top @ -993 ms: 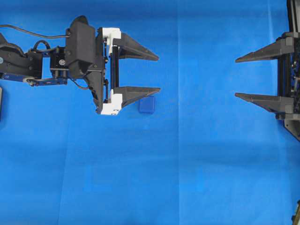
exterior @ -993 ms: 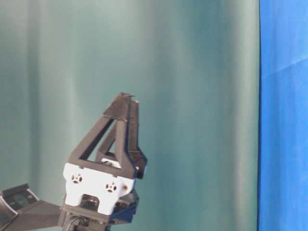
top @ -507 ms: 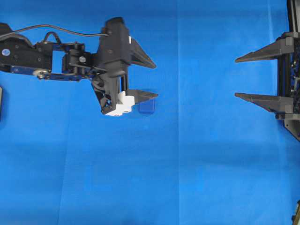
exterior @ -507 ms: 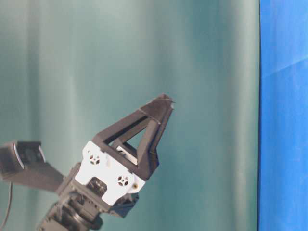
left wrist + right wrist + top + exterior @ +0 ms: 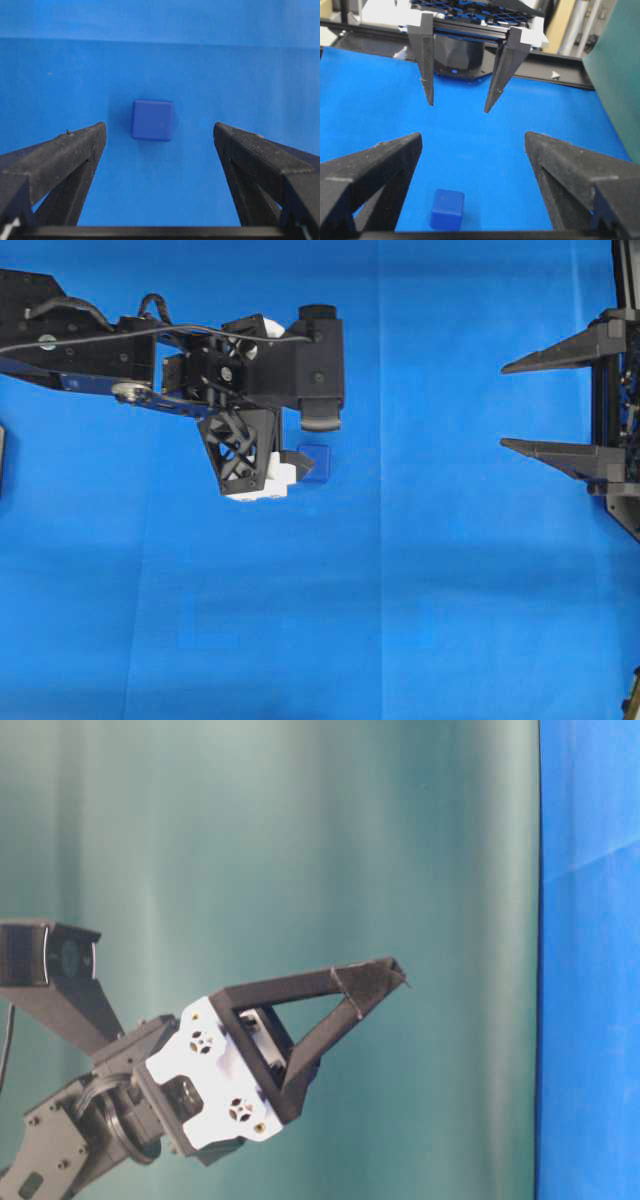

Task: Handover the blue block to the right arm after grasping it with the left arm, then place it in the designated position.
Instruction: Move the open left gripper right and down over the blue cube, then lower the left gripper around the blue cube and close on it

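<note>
1. Overhead view: the block (image 5: 316,462) lies on the blue cloth (image 5: 400,590) of the tabletop, left of centre, where it lay a second ago, not gripped.
2. Since then the left arm (image 5: 90,350) has tipped its wrist over, so the left claw (image 5: 160,150) now points down at the block rather than across the cloth.
3. Left wrist view: its fingers (image 5: 65,155) stand spread wide, the block between their tips, touching neither.
4. The right claw (image 5: 515,405) waits well apart at the right edge, unmoved, its jaws released and empty.
</note>
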`<state>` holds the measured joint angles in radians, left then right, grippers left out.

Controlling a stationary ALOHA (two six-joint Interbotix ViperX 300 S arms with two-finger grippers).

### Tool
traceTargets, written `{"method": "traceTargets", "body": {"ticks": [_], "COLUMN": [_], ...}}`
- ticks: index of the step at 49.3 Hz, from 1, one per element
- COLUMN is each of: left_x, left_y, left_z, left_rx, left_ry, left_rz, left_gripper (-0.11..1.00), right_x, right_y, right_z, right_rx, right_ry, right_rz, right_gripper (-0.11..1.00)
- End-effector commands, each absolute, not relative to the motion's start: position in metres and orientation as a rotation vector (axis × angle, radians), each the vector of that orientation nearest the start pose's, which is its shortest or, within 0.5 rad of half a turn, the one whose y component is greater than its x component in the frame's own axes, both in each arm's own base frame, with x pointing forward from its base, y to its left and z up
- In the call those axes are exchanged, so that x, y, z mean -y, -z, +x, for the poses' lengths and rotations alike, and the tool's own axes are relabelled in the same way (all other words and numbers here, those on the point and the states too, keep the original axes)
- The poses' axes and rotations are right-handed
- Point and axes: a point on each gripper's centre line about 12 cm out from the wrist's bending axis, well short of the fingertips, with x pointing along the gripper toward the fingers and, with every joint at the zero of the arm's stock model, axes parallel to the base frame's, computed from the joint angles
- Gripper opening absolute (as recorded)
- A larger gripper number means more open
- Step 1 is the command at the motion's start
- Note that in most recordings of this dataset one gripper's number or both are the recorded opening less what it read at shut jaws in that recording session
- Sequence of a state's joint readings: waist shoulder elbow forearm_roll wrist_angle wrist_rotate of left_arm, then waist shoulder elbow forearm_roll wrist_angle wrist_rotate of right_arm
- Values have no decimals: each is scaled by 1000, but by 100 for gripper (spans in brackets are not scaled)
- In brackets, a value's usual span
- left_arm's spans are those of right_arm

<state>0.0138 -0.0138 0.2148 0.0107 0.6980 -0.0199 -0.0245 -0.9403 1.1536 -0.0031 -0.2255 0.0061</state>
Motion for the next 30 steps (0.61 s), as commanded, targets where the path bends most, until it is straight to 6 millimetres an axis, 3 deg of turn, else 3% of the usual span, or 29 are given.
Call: {"method": "traceTargets", "body": {"ticks": [1,30], "left_x": [-5,-4], "left_y": [-292,-290], "left_z": [426,425], "left_rx": [-859,-865], "left_ry": [-21,-21], "left_rz": [-10,-13], "left_gripper": [91,91], "right_x": [5,5], "right_y": [-300,-300], "right_z": [208,207], "right_rx": [34,35], "right_ry": [26,26], "right_rz": [6,6], "right_gripper": [96,96]}}
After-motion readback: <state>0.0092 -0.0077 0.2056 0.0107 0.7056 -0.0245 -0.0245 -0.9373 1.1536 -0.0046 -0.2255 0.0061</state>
